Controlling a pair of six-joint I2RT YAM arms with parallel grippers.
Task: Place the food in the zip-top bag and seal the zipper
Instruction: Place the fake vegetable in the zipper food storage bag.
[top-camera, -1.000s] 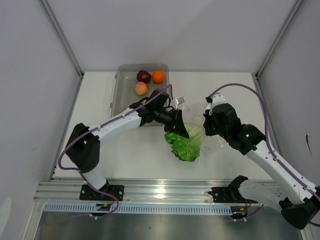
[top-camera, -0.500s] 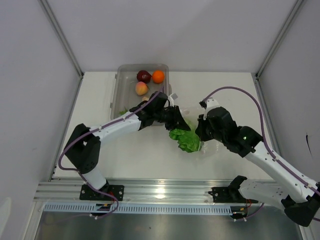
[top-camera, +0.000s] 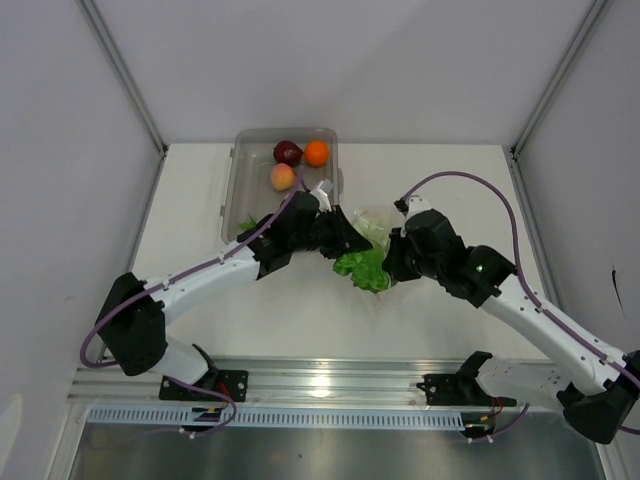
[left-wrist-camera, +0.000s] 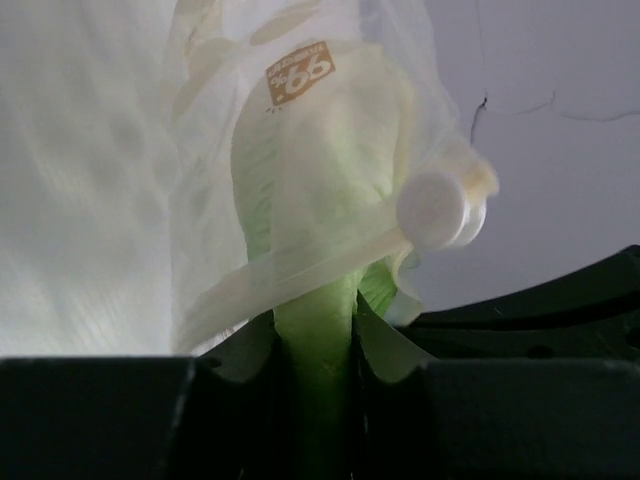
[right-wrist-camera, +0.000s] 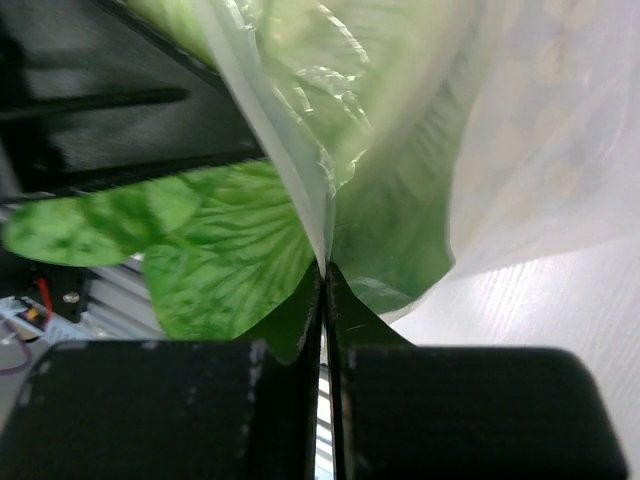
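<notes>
My left gripper (top-camera: 345, 243) is shut on the stem of the green lettuce (left-wrist-camera: 316, 340) and holds it partly inside the clear zip-top bag (left-wrist-camera: 300, 150). My right gripper (top-camera: 393, 262) is shut on the bag's mouth edge (right-wrist-camera: 290, 170). The lettuce (top-camera: 365, 268) bunches at the middle of the table between the two grippers, with a leaf (right-wrist-camera: 225, 250) outside the bag. The orange (top-camera: 316, 153), dark red bulb (top-camera: 288, 152) and peach-coloured fruit (top-camera: 283, 177) lie in the grey tray (top-camera: 236, 180). The zipper strip is discernible.
The grey tray stands at the back left of the table, just behind my left arm. White walls and metal frame posts close in the table on three sides. The arm bases sit on the rail at the near edge.
My left gripper has moved the lettuce slightly towards the back and into the bag. My right gripper has moved left with the bag's mouth. The lettuce leaves are now bunched up.
</notes>
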